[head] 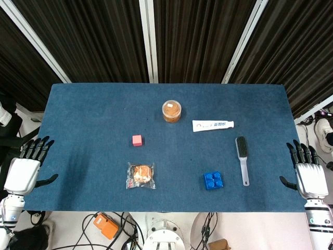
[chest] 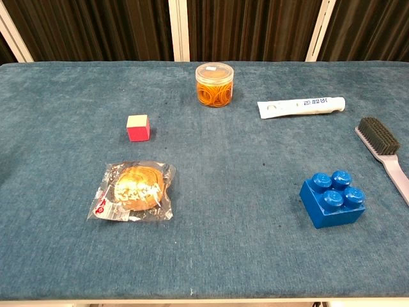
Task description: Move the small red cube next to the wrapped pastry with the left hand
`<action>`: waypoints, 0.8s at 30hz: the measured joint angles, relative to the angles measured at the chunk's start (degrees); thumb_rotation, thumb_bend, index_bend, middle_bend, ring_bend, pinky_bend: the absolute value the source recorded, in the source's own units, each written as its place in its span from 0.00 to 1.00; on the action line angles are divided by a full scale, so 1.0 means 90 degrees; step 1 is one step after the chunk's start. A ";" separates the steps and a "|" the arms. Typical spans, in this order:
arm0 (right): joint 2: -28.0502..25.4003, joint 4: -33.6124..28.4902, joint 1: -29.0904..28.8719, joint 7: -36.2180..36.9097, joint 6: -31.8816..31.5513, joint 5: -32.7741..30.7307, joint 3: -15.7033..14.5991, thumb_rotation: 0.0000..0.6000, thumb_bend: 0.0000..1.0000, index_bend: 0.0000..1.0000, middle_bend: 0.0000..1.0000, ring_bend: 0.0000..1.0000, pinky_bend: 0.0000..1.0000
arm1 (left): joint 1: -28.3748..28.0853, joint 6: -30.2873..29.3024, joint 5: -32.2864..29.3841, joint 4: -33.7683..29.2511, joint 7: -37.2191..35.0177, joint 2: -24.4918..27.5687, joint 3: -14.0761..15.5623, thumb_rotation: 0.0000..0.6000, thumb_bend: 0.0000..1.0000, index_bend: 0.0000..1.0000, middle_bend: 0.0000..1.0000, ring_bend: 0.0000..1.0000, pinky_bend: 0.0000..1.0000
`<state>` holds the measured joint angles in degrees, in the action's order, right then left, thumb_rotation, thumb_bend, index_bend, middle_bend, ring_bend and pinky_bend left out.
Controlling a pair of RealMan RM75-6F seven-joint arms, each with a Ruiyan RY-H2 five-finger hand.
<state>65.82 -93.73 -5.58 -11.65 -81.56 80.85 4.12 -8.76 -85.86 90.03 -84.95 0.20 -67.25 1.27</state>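
Observation:
The small red cube (head: 137,140) (chest: 138,127) sits on the blue table left of centre. A short way in front of it lies the wrapped pastry (head: 141,175) (chest: 133,190) in clear plastic, apart from the cube. My left hand (head: 24,169) hovers at the table's left edge, fingers spread and holding nothing, well left of both objects. At the right edge my right hand (head: 309,174) is likewise spread and holds nothing. Neither hand appears in the chest view.
A clear jar of orange rubber bands (head: 171,111) (chest: 214,84) stands at the back centre. A white tube (head: 212,125) (chest: 300,107), a grey brush (head: 242,159) (chest: 382,153) and a blue brick (head: 213,180) (chest: 332,197) lie on the right half.

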 measured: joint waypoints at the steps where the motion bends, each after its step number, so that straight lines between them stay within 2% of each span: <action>1: -0.0001 -0.0002 0.0001 -0.0001 0.0000 -0.0001 -0.0001 1.00 0.30 0.00 0.00 0.00 0.00 | -0.0001 0.0012 0.0012 -0.0002 0.0000 -0.0001 0.0006 1.00 0.09 0.02 0.00 0.00 0.06; 9: -0.0007 -0.0013 0.0025 0.0019 -0.0050 0.0014 -0.0001 1.00 0.30 0.00 0.00 0.00 0.00 | -0.0156 0.0213 0.0314 0.0048 -0.0290 -0.0034 0.0085 1.00 0.09 0.02 0.01 0.00 0.06; 15: 0.0031 -0.0010 -0.0017 -0.0058 0.0024 -0.0077 0.0039 1.00 0.30 0.00 0.00 0.00 0.00 | -0.0709 0.0546 0.0531 0.0268 -0.1422 -0.0328 -0.0098 1.00 0.12 0.06 0.08 0.03 0.15; 18: 0.0053 -0.0005 -0.0049 -0.0119 0.0081 -0.0121 0.0049 1.00 0.30 0.00 0.00 0.00 0.00 | -0.1126 0.1061 0.0405 0.0329 -0.1870 -0.0541 -0.0314 1.00 0.12 0.07 0.12 0.06 0.15; 24: 0.0027 0.0006 -0.0062 -0.0054 0.0104 -0.0228 0.0108 1.00 0.30 0.00 0.00 0.00 0.00 | -0.2053 0.2501 -0.0448 0.0560 -0.1813 -0.1291 -0.0878 1.00 0.16 0.10 0.17 0.10 0.15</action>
<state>66.06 -93.67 -6.14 -12.14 -80.63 78.80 5.09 -27.24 -63.36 86.00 -79.91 -16.12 -78.87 -6.63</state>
